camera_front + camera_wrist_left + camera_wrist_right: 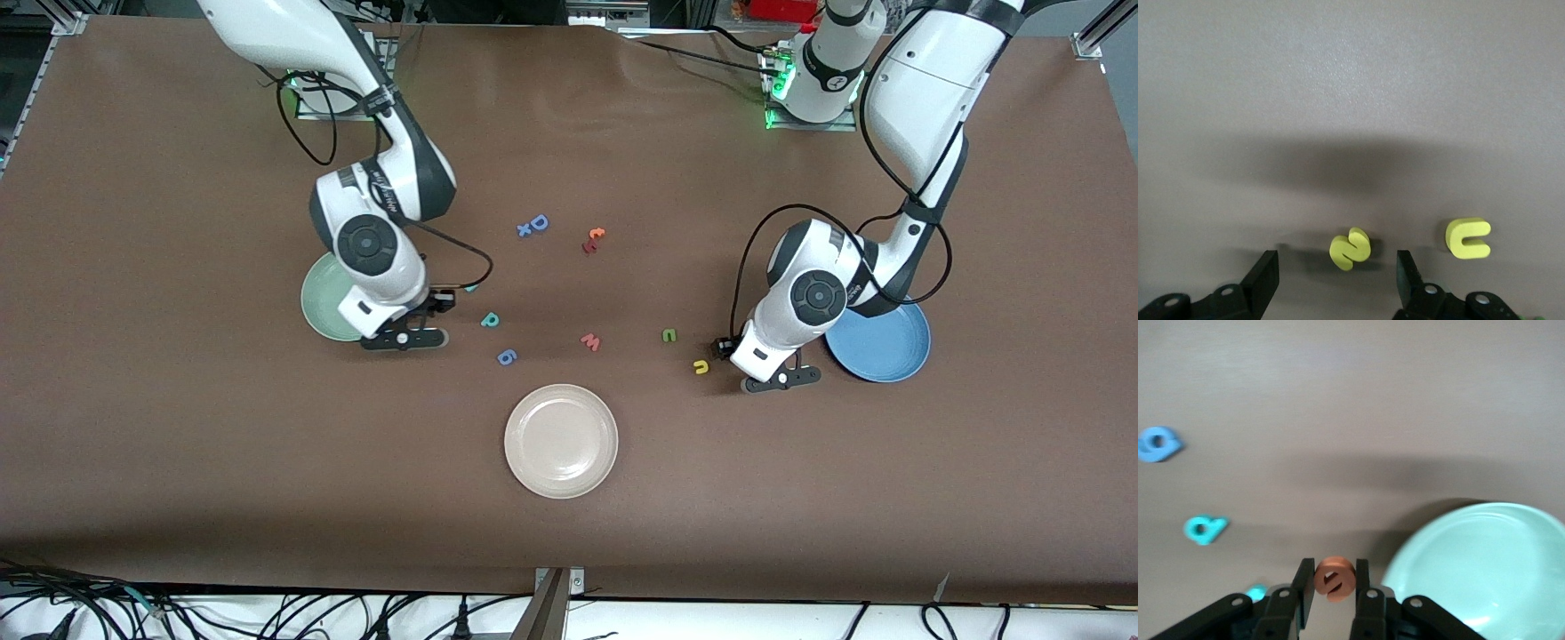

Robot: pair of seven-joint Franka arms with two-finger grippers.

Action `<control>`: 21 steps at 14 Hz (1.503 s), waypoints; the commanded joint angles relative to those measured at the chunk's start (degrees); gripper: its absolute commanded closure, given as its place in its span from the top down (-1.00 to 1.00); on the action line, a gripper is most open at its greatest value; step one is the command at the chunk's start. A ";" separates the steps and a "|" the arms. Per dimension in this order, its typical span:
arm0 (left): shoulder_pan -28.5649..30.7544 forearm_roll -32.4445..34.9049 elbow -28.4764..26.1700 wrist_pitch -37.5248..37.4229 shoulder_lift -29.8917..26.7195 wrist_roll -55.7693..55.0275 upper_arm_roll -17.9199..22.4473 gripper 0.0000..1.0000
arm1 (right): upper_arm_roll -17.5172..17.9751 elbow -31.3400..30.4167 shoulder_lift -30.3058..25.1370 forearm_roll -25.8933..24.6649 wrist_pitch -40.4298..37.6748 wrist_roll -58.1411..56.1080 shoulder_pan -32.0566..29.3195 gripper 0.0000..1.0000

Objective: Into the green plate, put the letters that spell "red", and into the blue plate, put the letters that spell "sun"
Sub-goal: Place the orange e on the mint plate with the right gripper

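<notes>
- My right gripper (1331, 587) pinches the orange e (1334, 579) just beside the green plate (1485, 567), whose edge is cut off.
- My left gripper (1338, 277) stands wide around the yellow s (1350, 248), near the blue plate (889, 347); its body hides the s from the front.

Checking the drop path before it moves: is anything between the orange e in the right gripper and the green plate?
Nothing visible. The right gripper is shut on the orange e, and the green plate lies right beside it with only bare table between. The teal d lies off toward the other side.
</notes>
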 commanded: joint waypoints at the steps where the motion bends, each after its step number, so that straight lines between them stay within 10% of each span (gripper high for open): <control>1: -1.44 2.29 0.80 0.84 0.84 -2.60 0.90 0.54 | -2.54 -2.54 -1.58 0.05 -1.43 -4.31 -0.05 -0.74; 10: -1.97 3.77 0.80 0.84 1.01 -3.58 0.90 0.09 | -6.51 -19.51 -5.18 0.23 14.02 -5.99 -0.14 -0.69; 11: -1.97 4.74 0.71 0.84 0.93 -3.66 0.90 0.04 | -6.59 -19.69 -5.10 0.23 14.38 -5.99 -0.23 -0.54; 14: -1.97 4.84 0.71 0.84 0.92 -3.75 0.99 -0.26 | -6.95 -19.17 -5.18 0.23 13.86 -5.99 -0.40 0.78; 21: -1.97 4.93 0.71 0.76 0.84 -3.75 0.99 -0.64 | -2.75 -12.67 -8.00 1.80 5.52 -4.95 -0.05 0.97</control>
